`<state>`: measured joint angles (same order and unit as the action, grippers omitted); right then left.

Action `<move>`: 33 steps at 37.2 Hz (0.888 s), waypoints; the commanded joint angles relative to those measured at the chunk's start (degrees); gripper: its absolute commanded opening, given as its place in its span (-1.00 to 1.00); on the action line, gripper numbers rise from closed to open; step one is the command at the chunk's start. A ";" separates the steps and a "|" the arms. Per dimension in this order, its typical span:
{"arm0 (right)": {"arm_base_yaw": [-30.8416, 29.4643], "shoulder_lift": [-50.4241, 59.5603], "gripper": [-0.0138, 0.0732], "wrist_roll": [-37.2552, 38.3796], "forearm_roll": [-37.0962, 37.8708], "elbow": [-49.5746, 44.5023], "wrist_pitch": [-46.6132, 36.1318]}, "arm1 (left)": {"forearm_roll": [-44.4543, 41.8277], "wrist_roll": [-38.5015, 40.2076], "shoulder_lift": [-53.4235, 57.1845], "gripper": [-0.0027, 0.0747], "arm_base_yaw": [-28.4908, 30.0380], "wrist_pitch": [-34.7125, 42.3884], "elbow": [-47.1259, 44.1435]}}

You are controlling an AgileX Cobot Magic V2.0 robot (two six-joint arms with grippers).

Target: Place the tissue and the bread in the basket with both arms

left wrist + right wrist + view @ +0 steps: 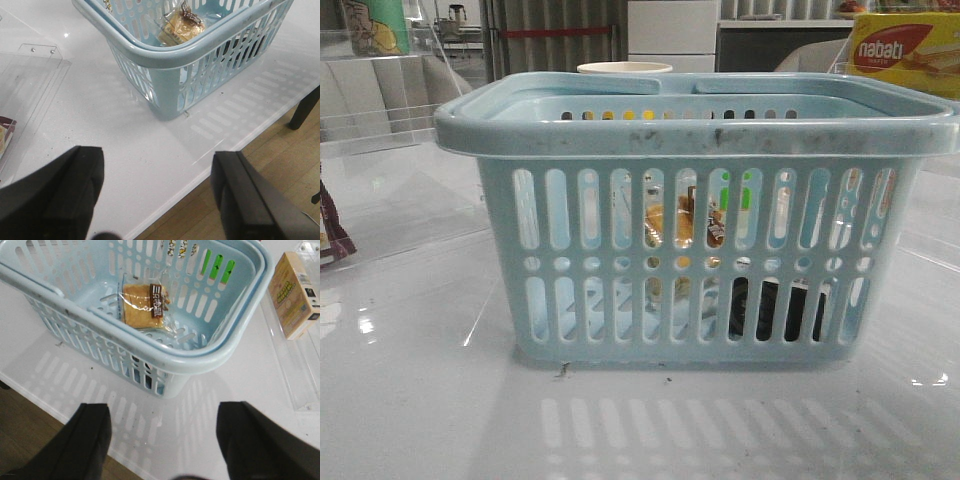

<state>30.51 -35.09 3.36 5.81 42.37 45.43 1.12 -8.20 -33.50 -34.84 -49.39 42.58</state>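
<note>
From the front, we see the basket (695, 220) on the white table (420, 400), with the bread (682, 224) showing through its slots and the tissue (775, 308) a dark block low inside (a yellow box (905, 55) sits behind the basket). At the left wrist, the left gripper (157, 192) hangs open and empty near the basket's corner. At the right wrist, we find the right gripper (165, 440) likewise spread, the bread lying on the basket floor.

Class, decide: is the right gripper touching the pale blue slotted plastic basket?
Apart. In the right wrist view, the open right gripper sits off the pale blue slotted plastic basket, with bare white table showing between its fingers and the rim.
</note>
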 commanded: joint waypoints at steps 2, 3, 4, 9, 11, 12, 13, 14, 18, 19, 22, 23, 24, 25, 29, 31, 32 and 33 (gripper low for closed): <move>-0.03 2.18 0.41 -0.35 2.47 0.74 -0.66 | 0.17 0.55 -0.05 0.29 0.01 4.09 1.40; -0.03 2.48 0.34 -0.35 2.76 0.74 -0.02 | 0.17 0.55 -0.05 0.22 0.01 4.09 1.40; -0.03 2.75 0.25 -0.35 2.81 0.74 0.39 | 0.17 0.55 -0.05 0.17 0.01 4.09 1.40; -0.03 3.04 -0.11 -0.35 2.80 0.74 1.69 | 0.17 0.55 -0.05 -0.10 0.01 4.09 1.40; -0.03 3.04 -0.28 -0.35 2.80 0.74 1.85 | 0.17 0.55 -0.05 -0.25 0.01 4.09 1.40; -0.03 3.04 -0.36 -0.35 2.80 0.74 1.85 | 0.17 0.55 -0.05 -0.32 0.01 4.09 1.40; -0.03 3.04 -0.42 -0.35 2.80 0.74 1.85 | 0.17 0.55 -0.05 -0.39 0.01 4.09 1.40; -0.03 3.04 -0.49 -0.35 2.80 0.74 1.89 | 0.17 0.55 -0.05 -0.45 0.01 4.09 1.40; -0.03 3.04 -0.55 -0.35 2.80 0.74 1.89 | 0.17 0.55 -0.05 -0.65 0.01 4.09 1.40; -0.03 3.04 -0.55 -0.35 2.80 0.74 1.89 | 0.17 0.55 -0.05 -0.69 0.01 4.09 1.40; -0.03 3.04 -0.55 -0.35 3.11 0.74 2.00 | 0.29 0.55 -0.05 -0.70 0.01 3.83 1.40; -0.03 3.04 -0.55 -0.35 3.11 0.74 2.00 | 0.29 0.55 -0.05 -0.70 0.01 3.83 1.40; -0.03 3.04 -0.55 -0.35 3.11 0.74 2.00 | 0.29 0.55 -0.05 -0.70 0.01 3.83 1.40; -0.03 3.04 -0.55 -0.35 3.11 0.74 2.00 | 0.29 0.55 -0.05 -0.70 0.01 3.83 1.40; -0.03 3.04 -0.55 -0.35 3.11 0.74 2.00 | 0.29 0.55 -0.05 -0.70 0.01 3.83 1.40; -0.03 3.04 -0.55 -0.35 3.11 0.74 2.00 | 0.29 0.55 -0.05 -0.70 0.01 3.83 1.40; -0.03 3.04 -0.55 -0.35 3.11 0.74 2.00 | 0.29 0.55 -0.05 -0.70 0.01 3.83 1.40; -0.03 3.04 -0.55 -0.35 3.11 0.74 2.00 | 0.29 0.55 -0.05 -0.70 0.01 3.83 1.40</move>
<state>30.51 -32.02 3.36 7.54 41.66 51.02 1.12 -8.20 -33.50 -34.84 -49.30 42.58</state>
